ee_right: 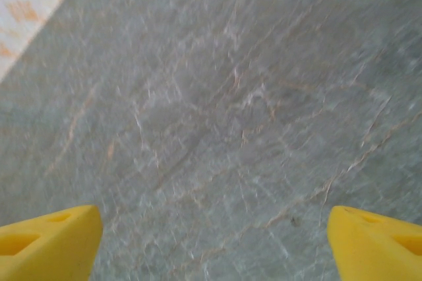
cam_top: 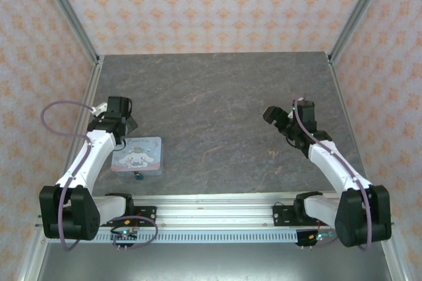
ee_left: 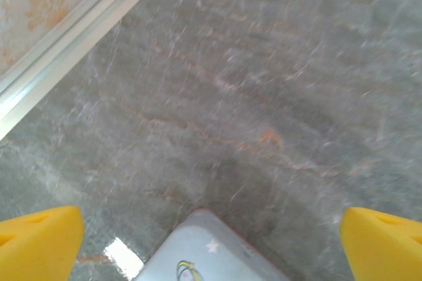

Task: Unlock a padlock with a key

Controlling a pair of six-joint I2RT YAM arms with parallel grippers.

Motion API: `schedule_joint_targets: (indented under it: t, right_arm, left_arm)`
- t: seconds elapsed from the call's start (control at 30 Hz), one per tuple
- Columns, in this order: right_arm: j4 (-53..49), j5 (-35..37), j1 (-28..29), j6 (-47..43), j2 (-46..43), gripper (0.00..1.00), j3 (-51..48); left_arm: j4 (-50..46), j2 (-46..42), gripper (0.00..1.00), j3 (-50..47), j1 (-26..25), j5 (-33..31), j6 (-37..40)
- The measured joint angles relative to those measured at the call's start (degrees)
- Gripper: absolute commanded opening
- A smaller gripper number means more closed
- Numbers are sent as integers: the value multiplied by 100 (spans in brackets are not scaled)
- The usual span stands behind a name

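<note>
The padlock [cam_top: 138, 176] is a tiny blue-teal thing hanging on the latch at the near side of the pastel cartoon-dog tin [cam_top: 137, 154]. My left gripper [cam_top: 129, 120] hovers just beyond the tin's far edge. It is open, and its yellow fingertips [ee_left: 39, 241] stand wide apart with a corner of the tin [ee_left: 211, 254] between them, lower down. My right gripper [cam_top: 271, 115] is open over bare table, with nothing between its yellow fingertips [ee_right: 376, 241].
The stone-patterned tabletop [cam_top: 211, 103] is bounded by patterned walls with metal frame posts [cam_top: 66, 10] at the back corners. A metal rail [cam_top: 211, 215] carrying both arm bases runs along the near edge. A wall rail [ee_left: 66, 37] runs close to the left gripper.
</note>
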Motion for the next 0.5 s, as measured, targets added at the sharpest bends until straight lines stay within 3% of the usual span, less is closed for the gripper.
schedule_joint_targets:
  t: [0.1, 0.17, 0.37, 0.5]
  right_arm:
    - [-511, 59, 337, -125, 334, 90, 391]
    - [-796, 151, 590, -203, 514, 100, 634]
    - [-1561, 614, 1281, -365, 813, 99, 1231]
    - [-1475, 238, 1469, -221, 774, 99, 1202]
  left_arm:
    - [61, -2, 100, -302, 26, 149, -11]
    - [170, -33, 100, -503, 31, 387, 9]
    - [459, -363, 100, -756, 39, 1447, 76]
    - [664, -509, 100, -756, -63, 2105, 22]
